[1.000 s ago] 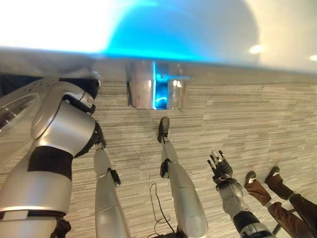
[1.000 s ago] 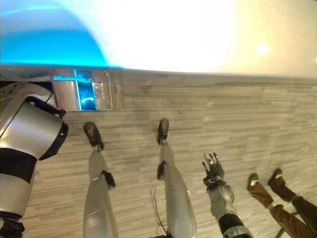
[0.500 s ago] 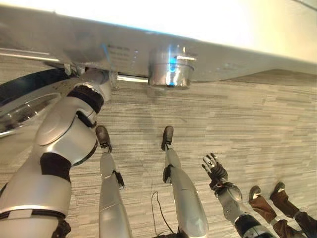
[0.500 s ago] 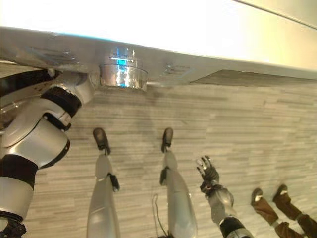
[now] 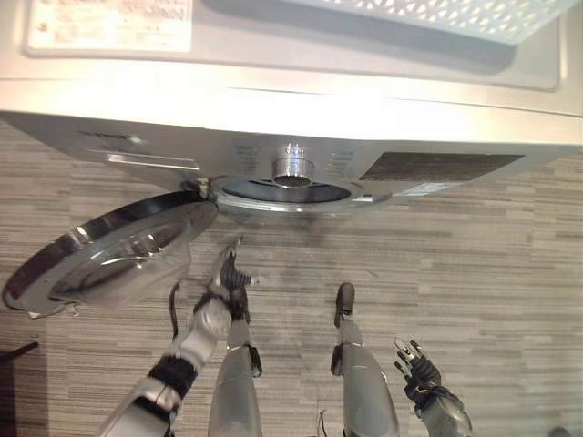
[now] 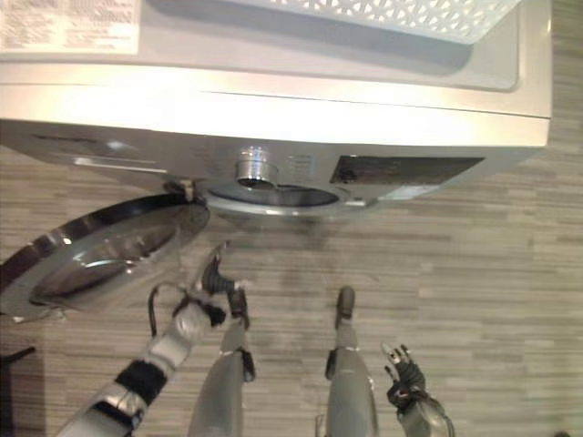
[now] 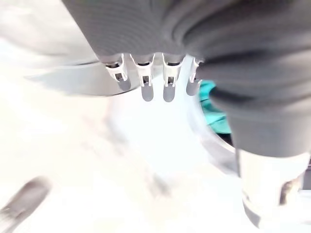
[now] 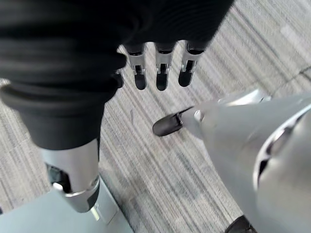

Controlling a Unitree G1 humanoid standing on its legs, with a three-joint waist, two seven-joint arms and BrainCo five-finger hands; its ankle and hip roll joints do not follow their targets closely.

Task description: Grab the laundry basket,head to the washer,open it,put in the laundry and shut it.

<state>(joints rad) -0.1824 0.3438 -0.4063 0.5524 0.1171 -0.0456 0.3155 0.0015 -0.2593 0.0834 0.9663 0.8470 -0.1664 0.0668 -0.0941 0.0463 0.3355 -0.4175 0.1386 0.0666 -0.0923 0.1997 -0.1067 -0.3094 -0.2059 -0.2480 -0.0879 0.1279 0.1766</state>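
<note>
1. Basket (image 5: 446, 14) of white lattice plastic, resting on top of washer (image 5: 301, 100); likely light and stiff, best taken by the rim. Contents hidden.
2. Washer door (image 5: 109, 255) swung wide open to the left; likely rigid and hinged, best pushed shut at the free edge.
3. Something teal (image 7: 214, 104) visible inside the drum, probably laundry: soft, limp.
4. Left hand (image 5: 223, 278) released, fingers straight, just beside door, holding nothing.
5. Right hand (image 5: 414, 369) relaxed and empty, low over floor (image 5: 492, 264).

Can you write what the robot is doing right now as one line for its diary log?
washer door: open | basket: on washer | left hand: open, near door | right hand: open, idle
</note>
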